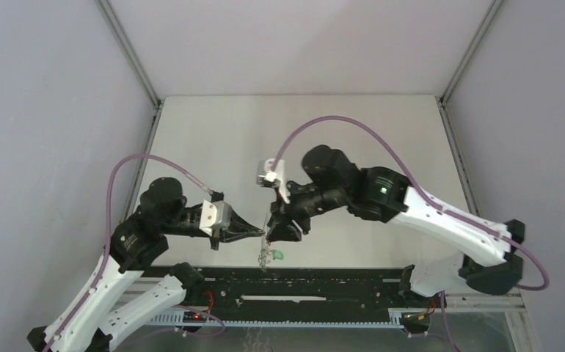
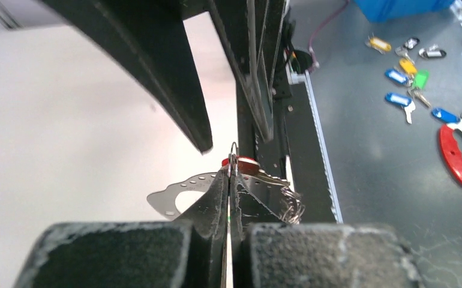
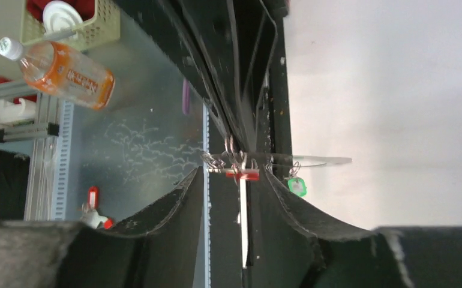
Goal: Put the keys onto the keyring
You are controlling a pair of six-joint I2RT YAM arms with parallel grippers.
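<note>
Fingers (image 2: 212, 201) of the left gripper (image 2: 229, 174) were pressed together on the keyring (image 2: 233, 157), held above the table (image 1: 213, 139) by its near edge. The right gripper's (image 3: 233, 180) fingers stood apart around the red key (image 3: 243, 174), with the green key (image 3: 297, 186) dangling just right. The bunch looked light, limp and slippery, and its stiff ring seemed the best hold.

A robotics lab cell: grey panel walls (image 1: 45, 110) in aluminium profiles (image 1: 130, 48) enclose a white table (image 1: 213, 139). Spare tagged keys (image 2: 399, 99), a drink bottle (image 3: 60, 69) and a plastic basket (image 3: 102, 27) lie alongside.
</note>
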